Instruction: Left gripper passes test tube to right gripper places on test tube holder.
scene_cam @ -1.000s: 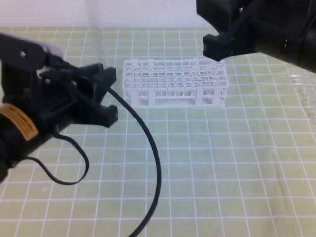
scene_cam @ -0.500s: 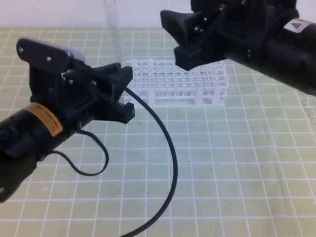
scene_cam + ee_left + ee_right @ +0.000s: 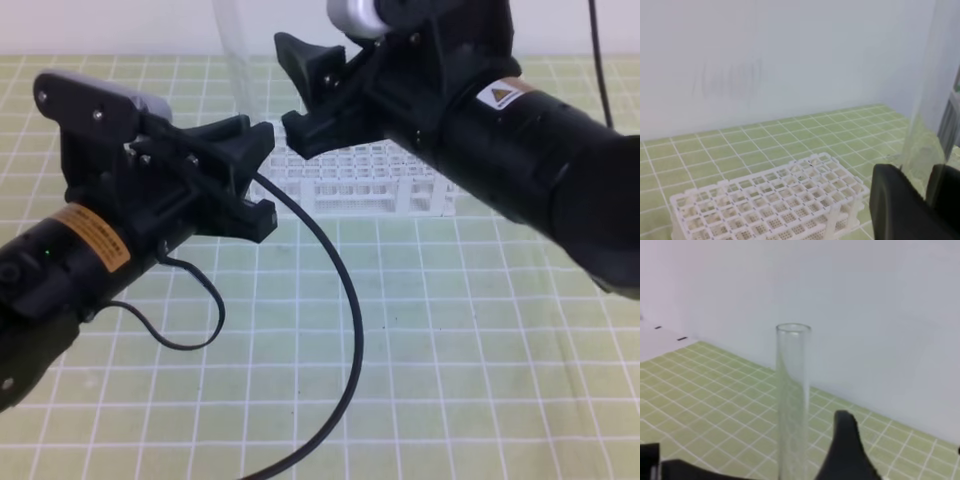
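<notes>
Just in front of the rack (image 3: 365,178), the left gripper (image 3: 255,180) pinches the tube (image 3: 234,60) upright by its lower end (top left free), so the right gripper (image 3: 300,90), fingers spread, can take it.

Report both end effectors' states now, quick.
Left end effector: closed on the test tube, holding it upright.
Right end effector: open, beside the tube, holding nothing.

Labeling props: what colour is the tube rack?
White test tube holder; clearest in the left wrist view.
</notes>
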Action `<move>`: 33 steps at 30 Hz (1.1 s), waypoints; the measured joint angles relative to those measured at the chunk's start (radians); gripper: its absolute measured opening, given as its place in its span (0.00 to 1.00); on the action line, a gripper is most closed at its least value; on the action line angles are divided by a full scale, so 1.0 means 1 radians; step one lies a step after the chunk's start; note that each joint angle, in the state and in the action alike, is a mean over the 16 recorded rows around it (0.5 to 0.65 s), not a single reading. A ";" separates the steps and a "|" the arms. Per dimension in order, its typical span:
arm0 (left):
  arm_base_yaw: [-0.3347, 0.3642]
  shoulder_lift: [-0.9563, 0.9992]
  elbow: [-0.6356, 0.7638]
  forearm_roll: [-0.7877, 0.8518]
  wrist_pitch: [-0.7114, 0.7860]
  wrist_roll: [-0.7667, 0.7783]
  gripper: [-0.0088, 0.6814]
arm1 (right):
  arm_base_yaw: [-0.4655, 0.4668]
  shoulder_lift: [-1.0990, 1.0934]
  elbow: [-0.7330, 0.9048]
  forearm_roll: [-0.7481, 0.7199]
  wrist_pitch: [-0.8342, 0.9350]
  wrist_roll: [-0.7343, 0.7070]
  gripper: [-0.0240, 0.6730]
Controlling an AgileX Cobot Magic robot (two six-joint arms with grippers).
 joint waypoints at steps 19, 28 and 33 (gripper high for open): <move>0.000 0.002 0.000 0.012 -0.001 0.010 0.12 | 0.018 0.009 -0.006 0.000 0.027 0.074 0.56; 0.000 0.002 0.000 0.049 -0.014 0.043 0.10 | 0.026 0.009 -0.031 -0.008 0.057 0.074 0.56; 0.000 0.001 0.000 0.065 -0.028 0.057 0.07 | 0.039 0.010 -0.044 -0.020 0.053 0.073 0.56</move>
